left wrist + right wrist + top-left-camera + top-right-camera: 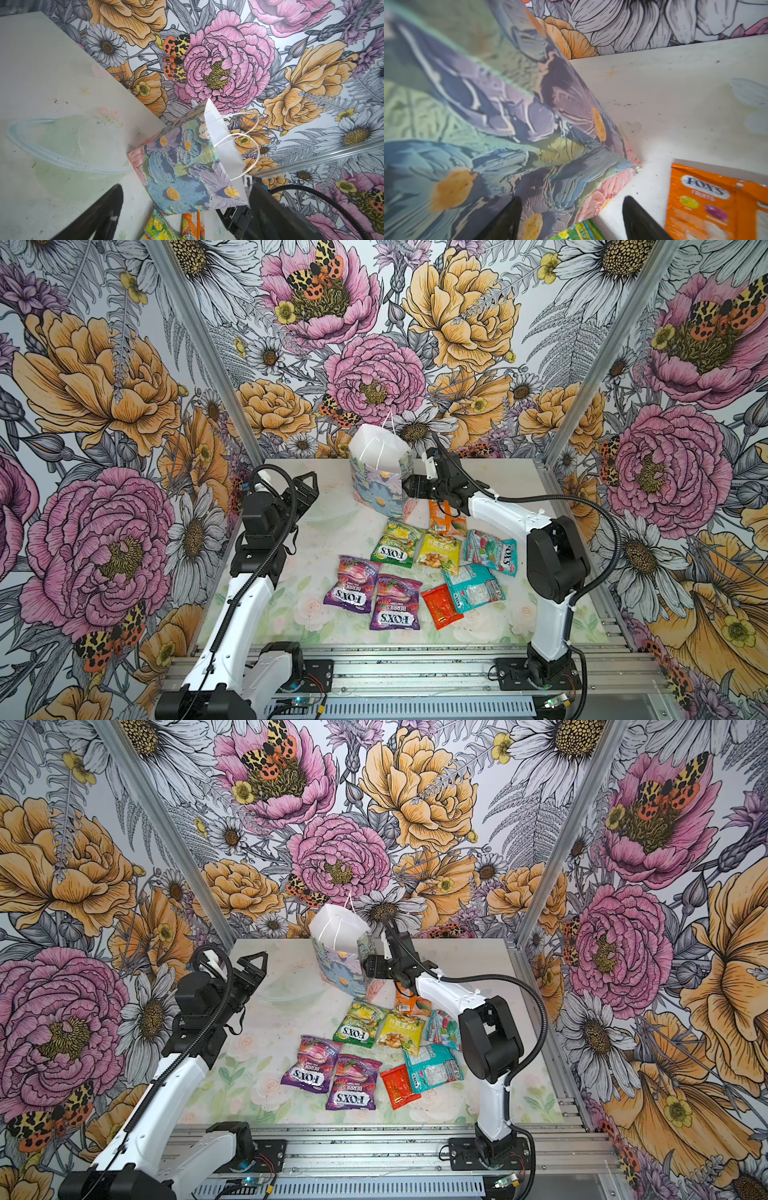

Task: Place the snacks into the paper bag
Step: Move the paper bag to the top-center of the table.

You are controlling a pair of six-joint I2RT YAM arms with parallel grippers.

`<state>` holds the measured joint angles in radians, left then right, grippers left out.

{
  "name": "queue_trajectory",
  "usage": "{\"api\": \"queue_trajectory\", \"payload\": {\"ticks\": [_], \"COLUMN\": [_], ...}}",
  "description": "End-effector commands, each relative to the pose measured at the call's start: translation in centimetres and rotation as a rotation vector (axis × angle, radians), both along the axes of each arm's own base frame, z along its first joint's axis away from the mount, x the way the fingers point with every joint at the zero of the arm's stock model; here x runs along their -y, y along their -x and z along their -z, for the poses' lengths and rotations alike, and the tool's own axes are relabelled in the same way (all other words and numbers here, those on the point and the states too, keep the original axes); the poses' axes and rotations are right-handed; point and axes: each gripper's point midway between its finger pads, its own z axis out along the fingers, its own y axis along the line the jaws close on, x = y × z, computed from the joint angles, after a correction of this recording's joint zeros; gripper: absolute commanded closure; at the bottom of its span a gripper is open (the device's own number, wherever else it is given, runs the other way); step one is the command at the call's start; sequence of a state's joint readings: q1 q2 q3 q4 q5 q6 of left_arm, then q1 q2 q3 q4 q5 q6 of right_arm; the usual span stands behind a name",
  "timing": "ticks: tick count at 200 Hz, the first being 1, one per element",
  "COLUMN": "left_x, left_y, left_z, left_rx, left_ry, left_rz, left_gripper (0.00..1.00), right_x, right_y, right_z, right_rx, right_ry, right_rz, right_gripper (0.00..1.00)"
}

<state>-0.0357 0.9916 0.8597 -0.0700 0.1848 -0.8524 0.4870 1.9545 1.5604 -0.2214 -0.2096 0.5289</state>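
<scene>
The paper bag (380, 477) (343, 961), flower-printed with a white inside, stands at the back middle, leaning a little. My right gripper (409, 487) (572, 207) is open at its lower right side, with the bag's (508, 124) corner edge between the spread fingers. My left gripper (307, 485) (185, 182) hovers open to the left of the bag (187, 166), holding nothing. Several snacks lie in front: two purple packets (353, 589) (395, 608), green (397, 547), yellow (440, 551), orange (446, 516) (716, 203), two teal (490, 556) (471, 587), red (441, 605).
The table is bare between my left gripper and the bag. Flower-papered walls enclose the back and both sides. A metal rail (415, 668) carrying both arm bases runs along the front edge.
</scene>
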Motion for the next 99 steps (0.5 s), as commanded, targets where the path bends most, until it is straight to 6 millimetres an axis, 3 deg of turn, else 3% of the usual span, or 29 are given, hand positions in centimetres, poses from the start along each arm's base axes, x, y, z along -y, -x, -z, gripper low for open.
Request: {"api": "queue_trajectory", "payload": {"ticks": [1,28,78,99], "left_x": [2.6,6.1,11.2,12.0], "left_y": [-0.4,-1.2,-2.4,-3.1], "left_z": [-1.2,-1.6,-0.6,0.2], "left_rx": [-0.025,-0.082,-0.190,-0.238], "left_ry": [0.009,0.003,-0.003,-0.030], "left_rz": [0.071,0.171,0.285,0.281], "left_gripper": [0.04,0.05,0.07,0.07], "right_x": [-1.7,-2.6,0.6,2.7], "right_y": [-0.3,0.5,1.8,2.8], "right_z": [-1.3,-2.3,-3.7,-3.4], "right_rx": [0.015,0.027,0.059,0.044], "right_ry": [-0.031,-0.044,-0.013,-0.008], "right_rz": [0.005,-0.007,0.029,0.046], "right_gripper": [0.22,0.23,0.22,0.22]}}
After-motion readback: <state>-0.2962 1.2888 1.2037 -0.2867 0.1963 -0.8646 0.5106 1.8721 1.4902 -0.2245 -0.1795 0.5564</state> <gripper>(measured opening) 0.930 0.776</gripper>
